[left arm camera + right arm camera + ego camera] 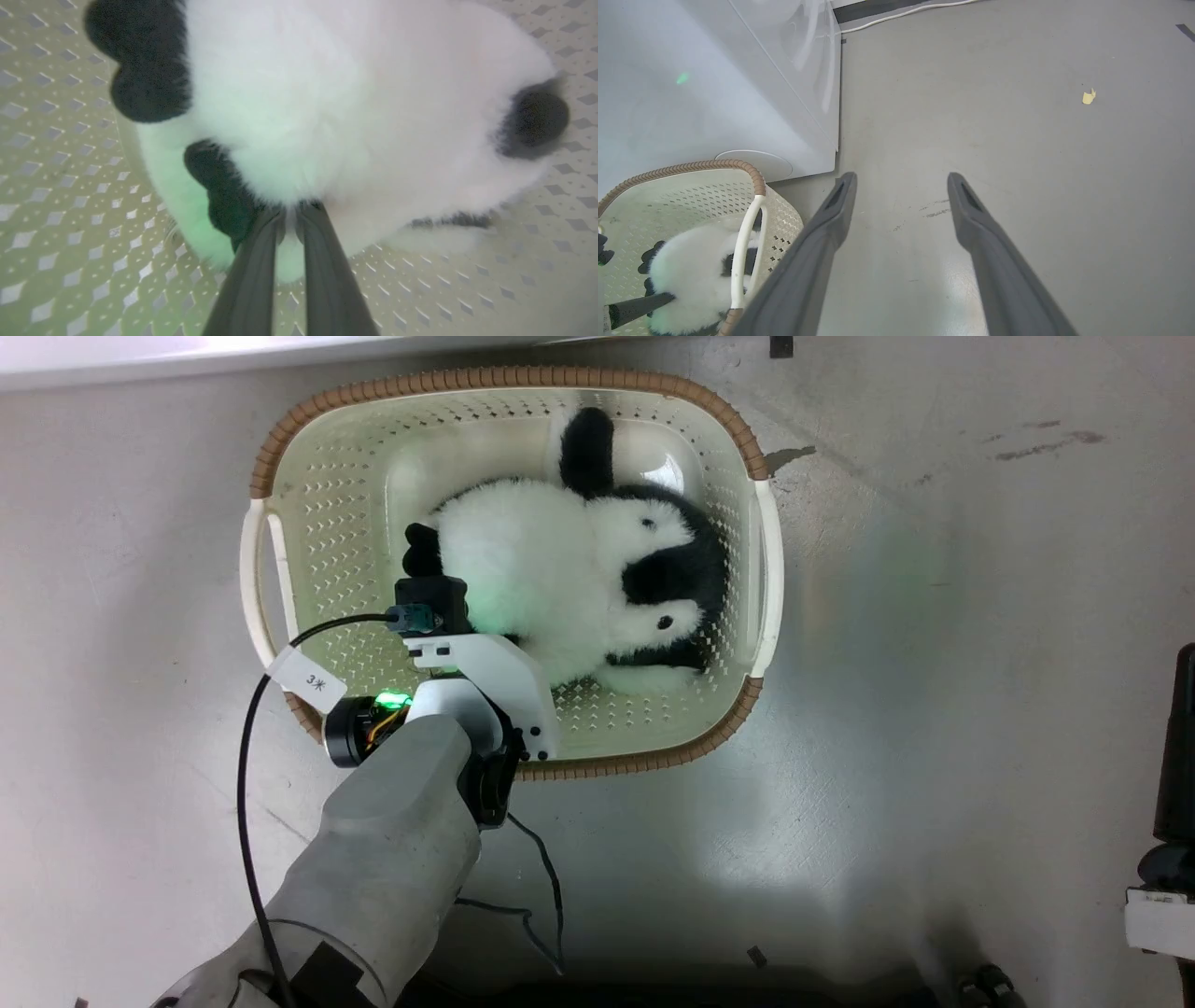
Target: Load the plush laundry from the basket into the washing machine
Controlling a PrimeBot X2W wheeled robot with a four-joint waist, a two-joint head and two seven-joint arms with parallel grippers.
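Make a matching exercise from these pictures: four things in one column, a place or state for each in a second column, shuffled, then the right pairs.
Column one
1. left gripper
2. right gripper
3. plush laundry
4. basket

Column two
A. lying inside the basket
B. open above bare floor
C. standing on the floor beside the washing machine
D. shut on the plush laundry's white fur

Pairs: 1-D, 2-B, 3-A, 4-C
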